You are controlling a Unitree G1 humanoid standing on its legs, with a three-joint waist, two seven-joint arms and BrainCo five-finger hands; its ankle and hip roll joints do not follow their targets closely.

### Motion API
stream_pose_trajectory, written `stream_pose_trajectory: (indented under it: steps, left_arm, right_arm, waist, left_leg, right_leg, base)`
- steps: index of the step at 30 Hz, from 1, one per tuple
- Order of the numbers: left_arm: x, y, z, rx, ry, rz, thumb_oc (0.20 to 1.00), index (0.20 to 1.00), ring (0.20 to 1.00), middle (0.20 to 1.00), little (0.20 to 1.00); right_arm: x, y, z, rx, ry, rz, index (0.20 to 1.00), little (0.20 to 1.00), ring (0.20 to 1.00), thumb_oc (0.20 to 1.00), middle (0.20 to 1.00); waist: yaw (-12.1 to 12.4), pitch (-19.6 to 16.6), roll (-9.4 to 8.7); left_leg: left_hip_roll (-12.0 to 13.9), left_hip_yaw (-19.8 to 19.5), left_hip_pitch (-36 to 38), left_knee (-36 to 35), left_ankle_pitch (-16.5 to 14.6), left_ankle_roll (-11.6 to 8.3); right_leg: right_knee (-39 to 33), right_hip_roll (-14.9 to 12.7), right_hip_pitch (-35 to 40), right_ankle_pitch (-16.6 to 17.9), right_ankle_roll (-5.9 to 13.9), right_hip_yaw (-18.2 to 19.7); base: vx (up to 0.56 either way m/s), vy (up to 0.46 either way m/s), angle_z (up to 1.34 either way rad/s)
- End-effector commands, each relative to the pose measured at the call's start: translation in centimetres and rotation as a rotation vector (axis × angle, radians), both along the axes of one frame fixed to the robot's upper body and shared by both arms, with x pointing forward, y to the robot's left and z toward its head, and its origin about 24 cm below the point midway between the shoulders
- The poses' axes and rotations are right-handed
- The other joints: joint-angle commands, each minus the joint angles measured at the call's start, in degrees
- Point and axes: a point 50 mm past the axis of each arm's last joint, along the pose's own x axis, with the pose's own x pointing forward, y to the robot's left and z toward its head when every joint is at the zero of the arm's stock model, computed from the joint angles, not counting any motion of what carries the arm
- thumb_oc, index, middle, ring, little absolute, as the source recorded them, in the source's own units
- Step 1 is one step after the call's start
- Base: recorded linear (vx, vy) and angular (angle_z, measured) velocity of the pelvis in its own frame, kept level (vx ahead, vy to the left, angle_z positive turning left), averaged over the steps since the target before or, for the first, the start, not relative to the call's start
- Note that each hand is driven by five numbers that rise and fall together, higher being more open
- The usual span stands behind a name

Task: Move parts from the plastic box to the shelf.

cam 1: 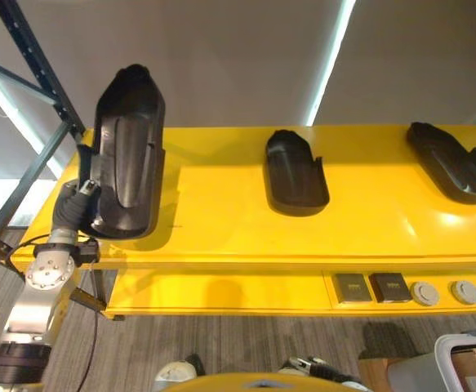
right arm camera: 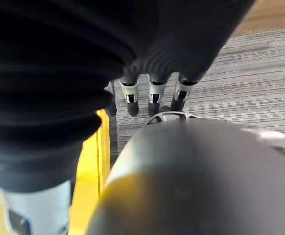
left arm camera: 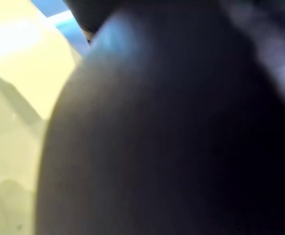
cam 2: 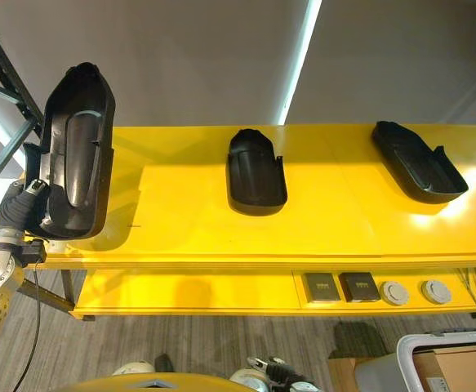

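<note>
A long black moulded part (cam 1: 127, 155) is raised over the left end of the yellow shelf (cam 1: 221, 220), hollow side towards me. My left hand (cam 1: 78, 204) grips its lower left edge from below. Close up, the left wrist view shows that part's dark surface (left arm camera: 181, 147). Two more black parts lie on the shelf top, one in the middle (cam 1: 295, 175) and one at the right end (cam 1: 454, 163). My right hand (right arm camera: 154, 93) hangs over the grey carpet with its fingers straight and nothing in them. The plastic box (cam 2: 409, 351) stands on the floor at the lower right.
On the lower shelf level lie two dark square pieces (cam 1: 370, 287) and two round white pieces (cam 1: 446, 292). A dark metal rack upright (cam 1: 37, 65) rises at the left. Cardboard (cam 1: 474, 363) sits in the plastic box. Bare shelf top lies between the parts.
</note>
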Motion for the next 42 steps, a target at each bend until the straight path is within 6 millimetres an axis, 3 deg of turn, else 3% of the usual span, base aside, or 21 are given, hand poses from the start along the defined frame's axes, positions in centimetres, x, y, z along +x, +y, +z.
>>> stream_pose_trajectory:
  steps: [1,3,8,12,17,25,40,41,42]
  left_arm:
    - [2.1,0.7,2.4,0.089,-0.048,0.055,0.200,0.200,0.200,0.200,0.200]
    - [2.6,1.2,1.7,0.102,0.003,0.094,0.200,0.200,0.200,0.200,0.200]
    - [4.9,2.9,-2.1,0.160,0.279,0.241,0.200,0.200,0.200,0.200,0.200]
    - [5.9,4.1,-3.1,0.220,0.385,0.307,0.200,0.200,0.200,0.200,0.200]
    - [6.9,5.5,-2.7,0.263,0.455,0.345,0.200,0.200,0.200,0.200,0.200]
    - [6.8,7.1,-2.8,0.349,0.526,0.400,0.200,0.200,0.200,0.200,0.200]
    - [5.8,9.9,-1.7,0.473,0.601,0.478,0.200,0.200,0.200,0.200,0.200]
    - [5.7,10.0,-1.7,0.475,0.605,0.481,0.238,0.238,0.238,0.238,0.238]
    - [5.6,10.2,-1.6,0.471,0.610,0.486,1.000,1.000,1.000,1.000,1.000]
  right_arm:
    - [-0.4,-1.3,0.3,-0.045,0.013,0.053,1.000,1.000,1.000,1.000,1.000]
    - [-0.6,-1.5,0.4,-0.052,0.020,0.059,1.000,1.000,1.000,1.000,1.000]
    - [-0.9,-2.6,0.7,-0.078,0.042,0.102,1.000,1.000,1.000,1.000,1.000]
    - [-0.8,-3.1,0.9,-0.092,0.051,0.111,1.000,1.000,1.000,1.000,1.000]
    - [-0.9,-3.9,1.1,-0.108,0.056,0.128,1.000,1.000,1.000,1.000,1.000]
    - [-1.4,-4.3,1.1,-0.114,0.052,0.144,1.000,1.000,1.000,1.000,1.000]
    - [-1.4,-4.8,1.3,-0.130,0.057,0.151,1.000,1.000,1.000,1.000,1.000]
    - [-1.4,-4.8,1.3,-0.131,0.058,0.151,1.000,1.000,1.000,1.000,1.000]
    - [-1.4,-4.8,1.3,-0.132,0.060,0.154,1.000,1.000,1.000,1.000,1.000]
  waist:
    - [0.1,-1.3,1.17]
    - [-0.6,-1.4,1.08]
    - [-3.5,-1.5,1.14]
    - [-4.9,-1.0,1.28]
    - [-6.6,-0.4,1.55]
    - [-8.1,0.4,1.43]
    - [-8.4,0.5,1.21]
    - [-8.4,0.5,1.20]
    - [-8.4,0.4,1.18]
  left_leg:
    - [5.2,-4.3,-1.1,1.5,-1.5,-2.21]
    - [5.6,-4.0,-1.1,1.6,-1.5,-2.35]
    - [6.9,-2.7,-1.4,2.0,-1.1,-2.87]
    - [7.6,-2.1,-2.2,2.6,-0.9,-3.14]
    - [8.2,-1.0,-3.1,3.3,-0.8,-3.51]
    - [9.1,0.2,-3.9,4.6,-0.8,-3.82]
    - [9.3,0.8,-3.3,4.2,-0.7,-4.17]
    - [9.3,0.8,-3.2,4.2,-0.8,-4.16]
    - [9.2,0.8,-3.0,4.0,-0.8,-4.15]
  right_leg:
    - [3.7,-0.7,-0.3,-3.7,3.22,0.0]
    - [3.7,-0.6,-0.4,-3.8,3.18,0.3]
    - [4.2,0.0,-1.4,-4.4,3.00,1.5]
    - [4.8,0.2,-2.3,-4.8,2.87,2.1]
    - [5.2,0.5,-3.5,-5.1,2.59,2.6]
    - [5.1,0.5,-4.0,-5.1,2.36,3.4]
    - [3.8,0.3,-3.1,-4.6,2.79,3.3]
    - [3.8,0.3,-3.0,-4.6,2.80,3.3]
    - [3.6,0.3,-2.7,-4.6,2.79,3.3]
  base:
    - [0.07,0.003,-0.06]
    - [0.07,-0.012,-0.07]
    - [0.05,-0.017,-0.12]
    - [0.01,-0.022,-0.11]
    - [-0.01,-0.007,-0.13]
    - [0.00,-0.014,-0.09]
    - [0.00,0.000,0.00]
    - [0.00,0.000,0.00]
    - [0.00,0.000,0.00]
